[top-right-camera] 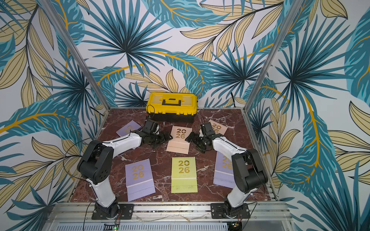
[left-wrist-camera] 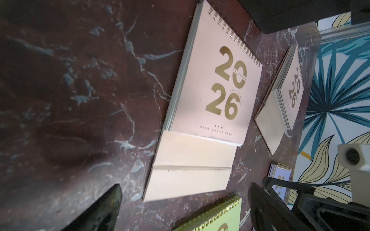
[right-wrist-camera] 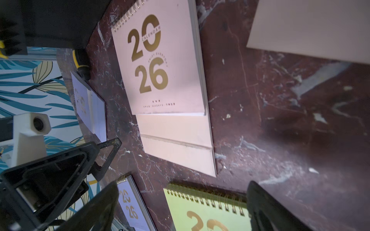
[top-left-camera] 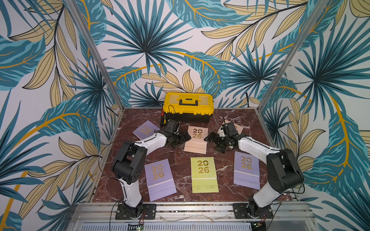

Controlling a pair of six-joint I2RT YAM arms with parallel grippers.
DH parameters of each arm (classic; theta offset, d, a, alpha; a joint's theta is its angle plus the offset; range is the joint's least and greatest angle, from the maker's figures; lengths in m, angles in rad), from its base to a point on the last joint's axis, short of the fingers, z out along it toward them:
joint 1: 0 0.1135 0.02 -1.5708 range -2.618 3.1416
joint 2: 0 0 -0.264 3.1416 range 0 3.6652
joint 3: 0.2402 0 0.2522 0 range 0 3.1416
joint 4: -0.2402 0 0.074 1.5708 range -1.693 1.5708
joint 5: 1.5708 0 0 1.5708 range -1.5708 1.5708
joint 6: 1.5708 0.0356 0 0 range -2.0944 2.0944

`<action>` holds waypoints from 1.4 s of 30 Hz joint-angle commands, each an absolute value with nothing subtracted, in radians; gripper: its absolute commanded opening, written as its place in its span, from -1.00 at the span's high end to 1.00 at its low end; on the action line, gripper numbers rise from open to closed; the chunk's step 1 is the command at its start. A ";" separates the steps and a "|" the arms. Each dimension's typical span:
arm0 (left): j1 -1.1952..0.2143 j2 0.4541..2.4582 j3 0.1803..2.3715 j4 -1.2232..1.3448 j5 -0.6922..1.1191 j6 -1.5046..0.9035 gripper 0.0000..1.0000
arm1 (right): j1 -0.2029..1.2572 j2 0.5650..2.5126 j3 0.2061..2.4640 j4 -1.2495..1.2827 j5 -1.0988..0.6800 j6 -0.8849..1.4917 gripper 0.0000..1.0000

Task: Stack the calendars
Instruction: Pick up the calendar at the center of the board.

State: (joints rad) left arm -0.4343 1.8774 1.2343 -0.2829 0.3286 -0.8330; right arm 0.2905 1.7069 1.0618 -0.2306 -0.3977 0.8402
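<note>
On table (top-left-camera: 225,166): six calendars (top-left-camera: 203,174) laid apart, none stacked.
Left gripper (top-left-camera: 186,137): spread wide, empty.
Right gripper (top-left-camera: 209,138): spread wide, empty.

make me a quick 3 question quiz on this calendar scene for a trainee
1. True or false: the left gripper and right gripper are both shut on the middle peach-pink calendar.
2. How many lilac calendars lie on the marble table?
3. What stands at the table's far edge? A) yellow-and-black toolbox B) wicker basket C) glass bowl

Key: 1 false, both are open and hold nothing; 2 three; 3 A.
</note>
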 commanded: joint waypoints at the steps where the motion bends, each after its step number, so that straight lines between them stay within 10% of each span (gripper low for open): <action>1: -0.422 1.937 1.307 -0.283 0.392 -0.804 -0.94 | 0.283 1.772 1.101 -0.168 -0.440 0.862 -0.98; 42: -0.369 2.087 1.368 -0.192 0.581 -0.853 -0.90 | 0.245 2.026 0.978 0.584 -0.722 1.215 -0.96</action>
